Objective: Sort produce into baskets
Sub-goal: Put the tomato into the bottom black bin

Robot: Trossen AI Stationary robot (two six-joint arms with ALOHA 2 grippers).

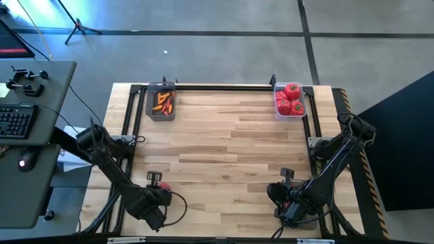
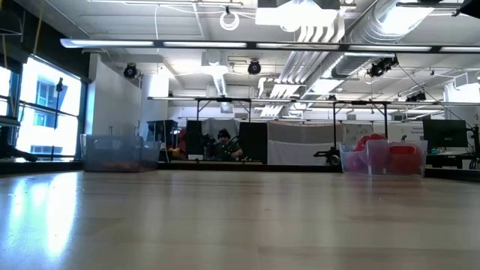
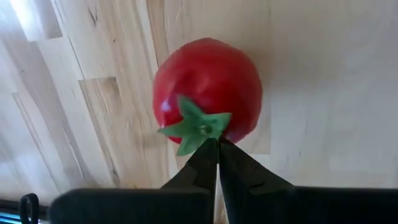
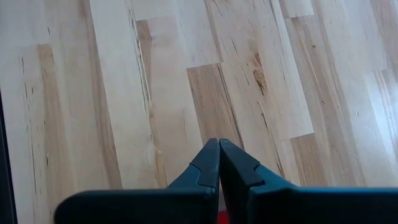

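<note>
The left pincer [image 3: 217,144] sits at the near left corner of the table [image 1: 224,149], its 2 fingers pressed together with only a thin stem between them. Their tips pinch the green top of a red tomato [image 3: 207,93]. The right pincer [image 4: 219,146] rests at the near right corner, fully closed and empty, pointing over bare planks.

Well apart from both, at the far edge, stand 2 clear plastic tubs. The far left tub [image 1: 161,103] holds orange and red chili peppers. The far right tub [image 1: 289,100] holds several red tomatoes [image 1: 291,91]. Nothing stands between the pincers and the tubs.

The table is pale butcher-block wood in a black frame. To its left a grey desk [image 1: 41,88] carries a keyboard [image 1: 15,120] and a mouse [image 1: 26,161]. The low view shows a workshop with ceiling ducts, bright windows at left and a person [image 2: 223,144] seated far behind.
</note>
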